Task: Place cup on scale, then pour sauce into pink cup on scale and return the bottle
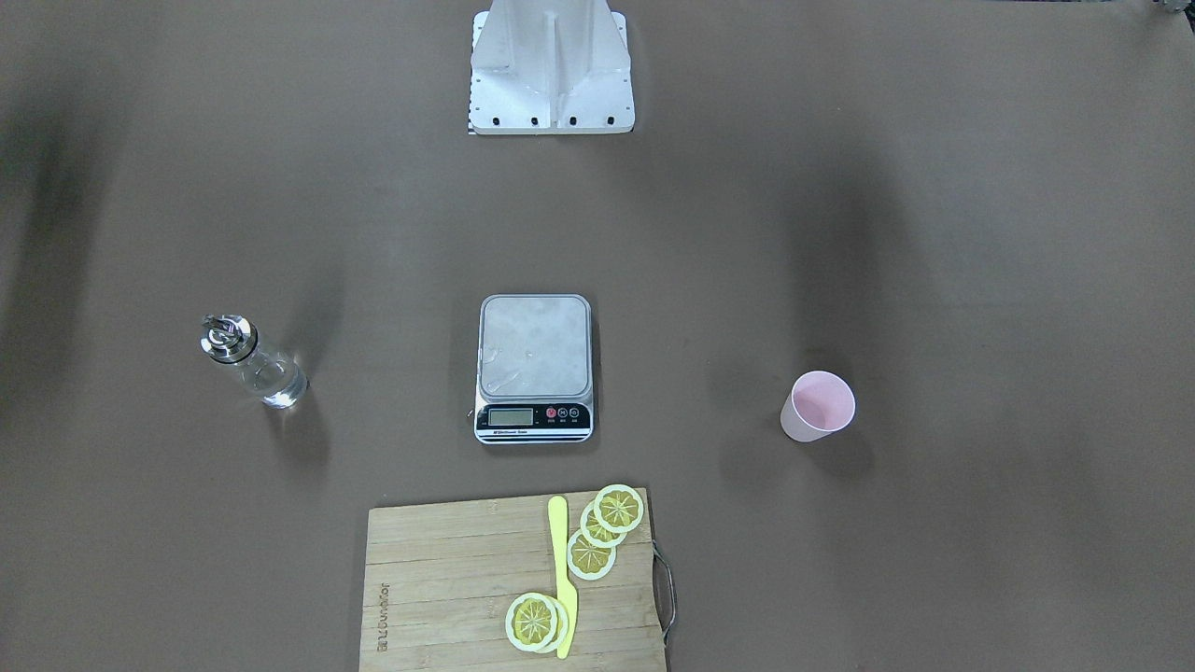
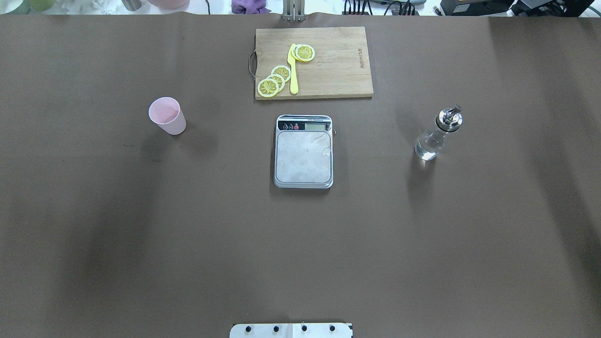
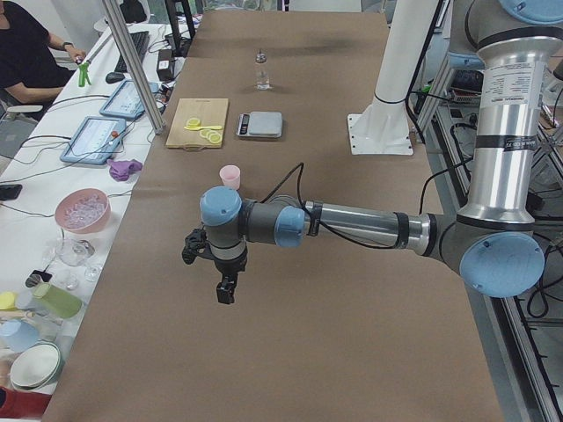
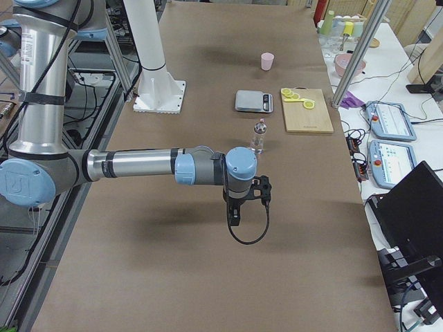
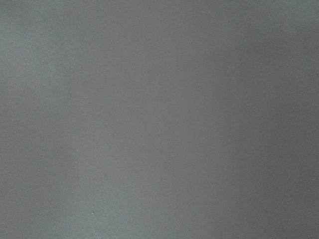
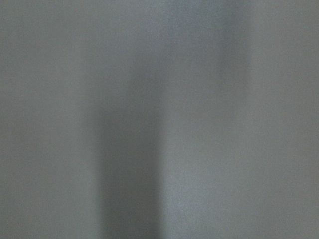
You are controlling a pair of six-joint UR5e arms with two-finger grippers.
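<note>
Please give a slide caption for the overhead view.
Bare scale at centre, pink cup left, glass bottle right, cutting board beyond.

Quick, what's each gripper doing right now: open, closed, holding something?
Left gripper: holding nothing, but cannot tell whether open or closed; it shows only in a side view.
Right gripper: also holding nothing, and again cannot tell whether open or closed; it also shows only in a side view.

Left claw [image 3: 226, 292] and right claw [image 4: 234, 218] both empty, cannot tell whether open or closed
</note>
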